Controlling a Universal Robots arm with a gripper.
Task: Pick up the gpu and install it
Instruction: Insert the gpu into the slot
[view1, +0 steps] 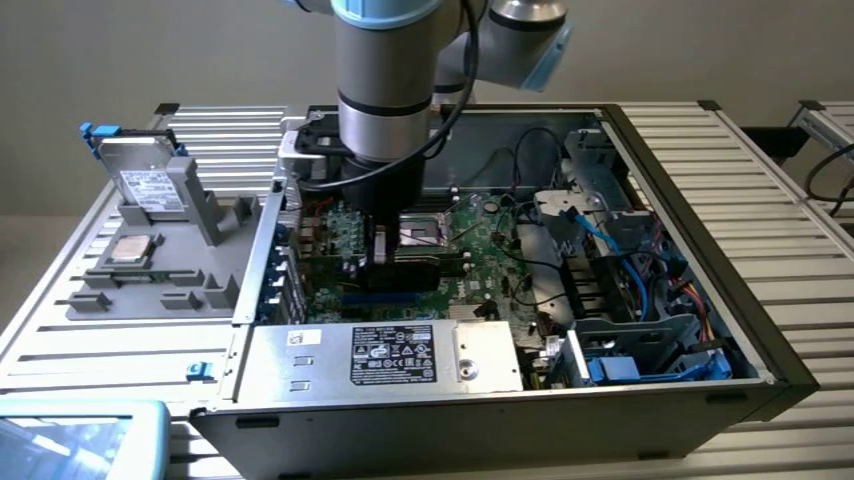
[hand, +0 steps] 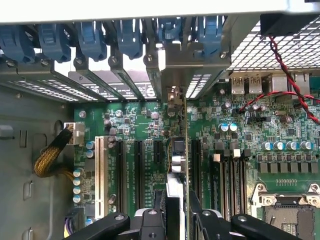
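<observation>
Gripping the gpu (hand: 179, 160) with the tool (hand: 177, 222): closed on the card, with one of the dark fingers (hand: 150, 224) against each flat side. Seen edge-on in the wrist view as a thin upright card, held above the green motherboard (hand: 240, 150) and parallel to the long black slots (hand: 137, 170), just beside one of them. Cannot tell whether already seated in a slot or only hanging just over it. Ending at its far side in a metal bracket, close to the rear wall of the case and under the row of blue latches (hand: 90, 40). Farther to the side, beyond the black slots, a white slot (hand: 99, 175) and a yellow-sleeved cable (hand: 50, 155) plugged in at the board's edge. In the exterior view, reaching straight down with the arm (view1: 387, 90) into the open computer case (view1: 747, 330), with the tool (view1: 400, 250) low over the middle of the motherboard (view1: 501, 255). At the near side of the case, a silver power supply (view1: 307, 360) with a black label. Resting on a ribbed metal tabletop (view1: 94, 350), with a grey holder (view1: 160, 275) beside the case on the exterior view's left. Standing in that holder, well apart from the tool, a silvery hard drive (view1: 150, 185) with a white label.
</observation>
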